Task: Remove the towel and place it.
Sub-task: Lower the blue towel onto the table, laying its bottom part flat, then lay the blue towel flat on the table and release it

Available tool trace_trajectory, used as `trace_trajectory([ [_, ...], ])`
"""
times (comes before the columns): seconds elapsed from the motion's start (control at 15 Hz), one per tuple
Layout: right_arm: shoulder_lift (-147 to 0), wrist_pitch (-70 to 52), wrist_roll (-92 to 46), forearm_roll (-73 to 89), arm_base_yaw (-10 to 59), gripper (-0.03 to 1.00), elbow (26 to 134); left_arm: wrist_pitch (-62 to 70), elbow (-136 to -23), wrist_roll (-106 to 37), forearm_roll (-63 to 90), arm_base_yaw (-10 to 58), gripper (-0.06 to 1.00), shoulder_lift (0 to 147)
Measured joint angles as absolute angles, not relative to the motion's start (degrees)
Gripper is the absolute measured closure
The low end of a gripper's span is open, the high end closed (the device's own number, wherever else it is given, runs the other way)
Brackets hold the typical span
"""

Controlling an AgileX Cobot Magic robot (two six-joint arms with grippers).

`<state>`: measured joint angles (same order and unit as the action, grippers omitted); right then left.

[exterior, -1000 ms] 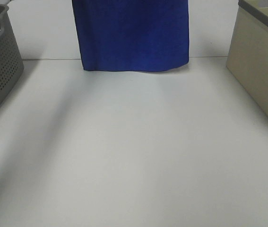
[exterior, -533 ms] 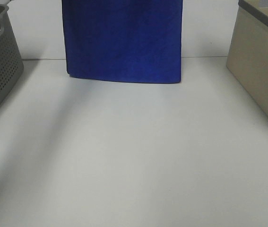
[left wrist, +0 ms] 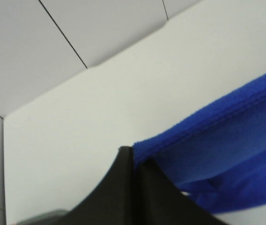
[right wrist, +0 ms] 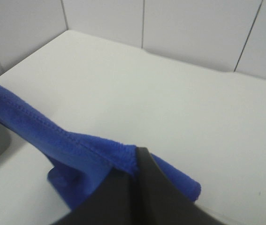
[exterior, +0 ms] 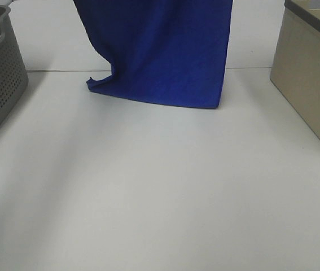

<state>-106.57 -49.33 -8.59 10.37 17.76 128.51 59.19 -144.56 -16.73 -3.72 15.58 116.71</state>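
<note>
On the white table (exterior: 160, 197), the hanging towel (exterior: 165, 51) rests its hem.

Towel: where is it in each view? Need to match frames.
Exterior high: towel hangs top centre, lower edge on the table.
Left wrist: hem pinched in the left hand, running off frame.
Right wrist: hem pinched in the right hand.
Shared landmark: the white table.

Left end effector (left wrist: 133, 157) pinching towel (left wrist: 226, 140) hem
</note>
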Motion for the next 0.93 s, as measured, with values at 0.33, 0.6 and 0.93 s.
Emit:
trace_trajectory([
  [0.33, -103.19, -68.98, -8.77, 13.81, 17.76, 0.95, 128.57, 69.61, -144.56, -12.83, 1.55, 15.58, 0.94, 112.41],
  [0.6, -102.22, -69.5, -8.77, 14.78, 17.7, 0.95, 125.59, 69.67, -134.19, -11.34, 2.12, 15.58, 0.94, 106.97],
  [0.93, -91.33, -69.39, -8.77, 18.28, 17.76, 0.95, 105.65, 69.56, -104.79, -10.31, 8.19, 15.58, 0.94, 89.9],
])
